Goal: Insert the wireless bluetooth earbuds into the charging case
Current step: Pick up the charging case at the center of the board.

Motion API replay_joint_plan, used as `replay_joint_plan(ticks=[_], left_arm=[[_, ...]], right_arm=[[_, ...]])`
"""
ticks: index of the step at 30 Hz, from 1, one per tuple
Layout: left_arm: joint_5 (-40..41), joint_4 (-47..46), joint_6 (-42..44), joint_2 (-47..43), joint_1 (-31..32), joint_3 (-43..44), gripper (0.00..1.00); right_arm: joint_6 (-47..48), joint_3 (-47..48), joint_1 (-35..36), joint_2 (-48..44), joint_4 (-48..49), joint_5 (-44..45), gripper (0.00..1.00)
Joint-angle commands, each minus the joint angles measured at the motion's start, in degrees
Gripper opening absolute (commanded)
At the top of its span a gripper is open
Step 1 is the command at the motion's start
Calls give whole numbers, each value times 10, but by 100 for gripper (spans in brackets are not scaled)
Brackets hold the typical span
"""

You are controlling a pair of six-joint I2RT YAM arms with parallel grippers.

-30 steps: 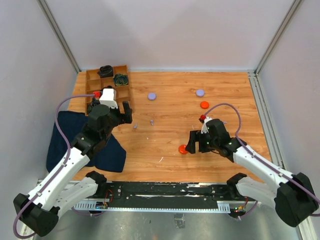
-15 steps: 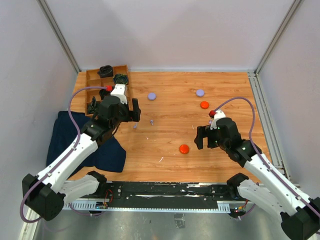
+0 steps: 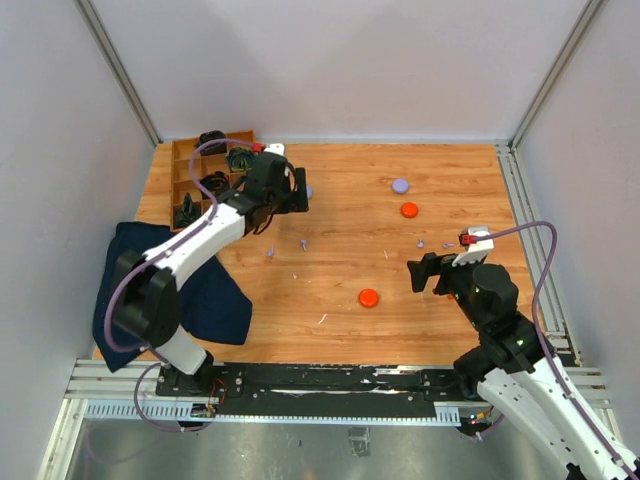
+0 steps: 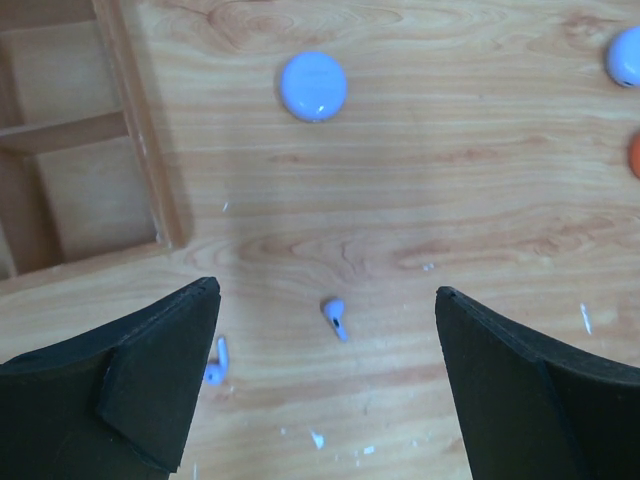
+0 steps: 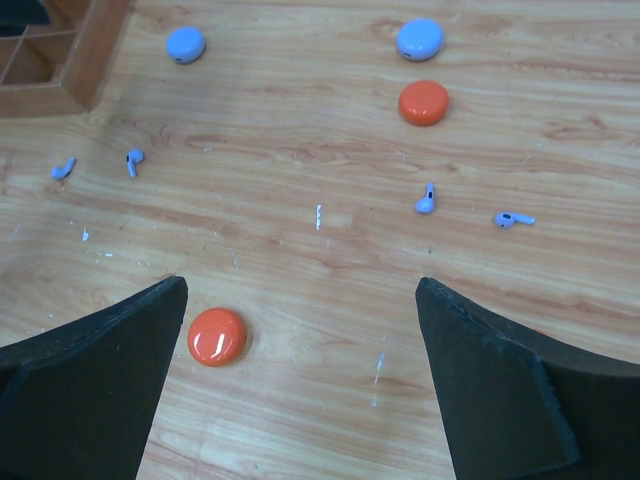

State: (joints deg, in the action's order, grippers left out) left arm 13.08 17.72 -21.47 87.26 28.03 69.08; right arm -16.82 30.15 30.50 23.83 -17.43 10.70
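1. Left gripper (image 4: 328, 300): jaws spread wide and empty, above a lavender earbud (image 4: 335, 318) lying on the table (image 4: 450, 200). A second earbud (image 4: 215, 362) lies just beside one finger.
2. Right gripper (image 5: 300, 285): jaws parted, holding nothing.
3. Third earbud (image 5: 426, 198) and fourth earbud (image 5: 512, 218): loose on the table, near an orange disc (image 5: 423, 102).

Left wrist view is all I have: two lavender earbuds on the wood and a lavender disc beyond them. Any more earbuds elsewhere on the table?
Observer: Yes. A third lavender earbud and a fourth earbud lie apart on the right side, ahead of the right gripper.
Operator: Is it holding anything?
Observer: No, its jaws stand wide open, gripping nothing.
Operator: Any orange disc near it?
Observer: Yes, one orange disc lies close to one of its jaws.
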Motion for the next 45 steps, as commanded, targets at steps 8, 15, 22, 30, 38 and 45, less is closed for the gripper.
replay_joint_plan(ticks=[8,15,22,30,38,45], left_arm=[[33,8,-7,249,-30,218,94],[39,49,9,380,-46,353,86],[13,84,14,468,-48,438,80],[1,106,22,513,-48,474,76],[-4,120,21,533,-49,487,58],[-19,129,13,516,-49,462,45]], right_arm=[[34,15,-6,12,9,-13,99],[33,18,-6,21,1,18,99],[27,8,-6,23,2,41,99],[31,-41,-6,8,38,36,99],[28,-39,-6,1,27,47,99],[31,-28,-6,6,17,14,98]])
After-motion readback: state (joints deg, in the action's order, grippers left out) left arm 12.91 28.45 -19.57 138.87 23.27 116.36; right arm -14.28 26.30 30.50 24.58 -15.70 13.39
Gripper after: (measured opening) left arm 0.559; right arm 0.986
